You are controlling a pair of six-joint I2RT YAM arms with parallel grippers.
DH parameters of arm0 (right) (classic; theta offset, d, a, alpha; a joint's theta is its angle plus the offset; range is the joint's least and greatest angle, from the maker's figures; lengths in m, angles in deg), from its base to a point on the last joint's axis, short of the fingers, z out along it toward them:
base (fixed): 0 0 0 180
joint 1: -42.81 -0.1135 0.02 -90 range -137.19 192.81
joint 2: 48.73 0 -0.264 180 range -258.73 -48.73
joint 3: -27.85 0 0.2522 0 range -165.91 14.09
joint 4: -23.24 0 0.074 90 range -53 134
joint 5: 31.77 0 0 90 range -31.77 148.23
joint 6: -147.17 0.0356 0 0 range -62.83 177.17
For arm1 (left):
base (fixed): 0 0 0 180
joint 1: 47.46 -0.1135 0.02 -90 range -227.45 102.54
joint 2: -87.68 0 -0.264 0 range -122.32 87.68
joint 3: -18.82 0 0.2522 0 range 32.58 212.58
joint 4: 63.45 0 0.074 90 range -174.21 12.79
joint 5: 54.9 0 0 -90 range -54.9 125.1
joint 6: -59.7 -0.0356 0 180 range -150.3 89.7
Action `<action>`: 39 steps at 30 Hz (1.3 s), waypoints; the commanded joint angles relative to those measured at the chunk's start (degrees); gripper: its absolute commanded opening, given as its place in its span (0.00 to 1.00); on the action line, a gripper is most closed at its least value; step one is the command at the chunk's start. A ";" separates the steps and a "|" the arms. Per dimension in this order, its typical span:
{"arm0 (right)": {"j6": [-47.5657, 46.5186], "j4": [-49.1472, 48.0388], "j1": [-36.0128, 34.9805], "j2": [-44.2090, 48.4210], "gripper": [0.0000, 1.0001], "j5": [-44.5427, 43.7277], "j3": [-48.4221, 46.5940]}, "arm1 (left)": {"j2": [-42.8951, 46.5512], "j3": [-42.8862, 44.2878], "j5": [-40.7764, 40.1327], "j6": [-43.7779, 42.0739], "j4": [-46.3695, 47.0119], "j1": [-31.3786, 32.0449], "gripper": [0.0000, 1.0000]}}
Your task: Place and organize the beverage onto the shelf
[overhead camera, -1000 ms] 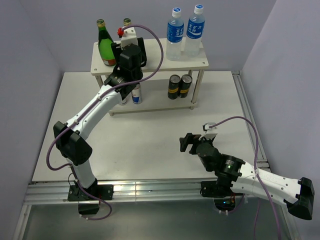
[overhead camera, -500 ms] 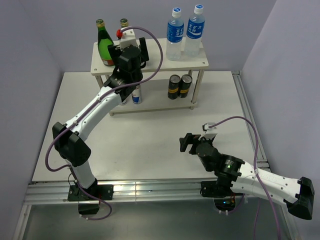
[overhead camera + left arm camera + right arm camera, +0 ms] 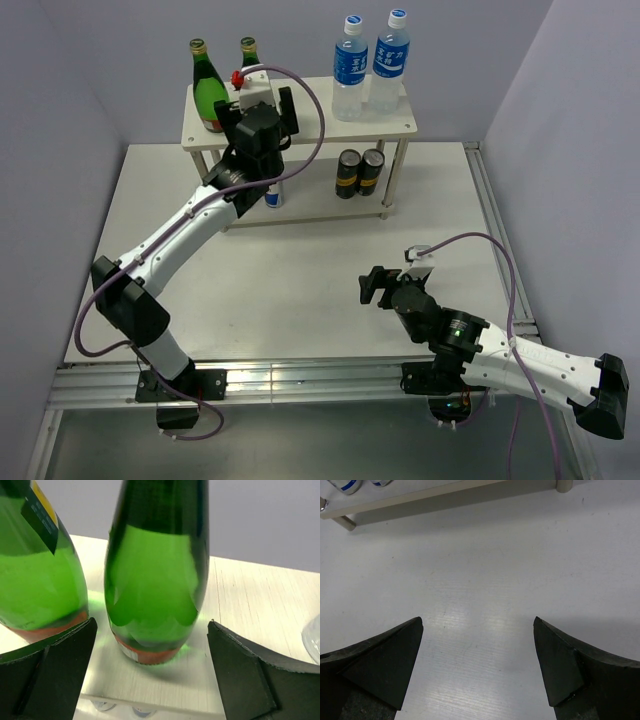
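The shelf (image 3: pixel 300 118) stands at the back of the table. On its top board stand two green glass bottles (image 3: pixel 207 88) (image 3: pixel 247 52) and two clear water bottles (image 3: pixel 349 62) (image 3: pixel 391 55). Two black cans (image 3: pixel 359 172) stand on the lower board, with blue-and-white cans (image 3: pixel 272 196) partly hidden by my left arm. My left gripper (image 3: pixel 258 92) is open at the top board. In the left wrist view its jaws (image 3: pixel 151 626) flank the right green bottle (image 3: pixel 155 580) without touching it, and the other bottle (image 3: pixel 35 575) is at the left. My right gripper (image 3: pixel 372 285) (image 3: pixel 478 622) is open and empty over the table.
The table is bounded by grey walls on the left, back and right. The right wrist view shows the shelf's lower board (image 3: pixel 445 497), a leg (image 3: pixel 564 486) and the blue-and-white cans (image 3: pixel 345 485) at its top edge. A metal rail (image 3: pixel 300 380) runs along the near edge.
My left gripper has drawn back a little toward the shelf's front, away from the right green bottle, and its arm has swung left. The right arm has not moved.
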 commanded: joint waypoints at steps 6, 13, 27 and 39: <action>0.84 -1.70 0.33 0.36 0.98 -2.10 -0.10 | 6.68 -4.76 -4.76 0.82 -0.84 3.22 0.99; 1.10 -0.48 0.33 -0.16 0.97 -2.54 -1.06 | 14.50 -13.26 -10.75 9.40 -12.83 8.93 1.00; -10.83 16.41 0.15 0.01 1.00 -0.96 -34.87 | 41.37 -28.15 -4.43 27.80 -38.81 21.50 0.99; -21.04 15.97 0.15 -0.96 1.00 0.10 -52.66 | 58.20 -27.89 2.17 18.65 -31.77 21.68 0.99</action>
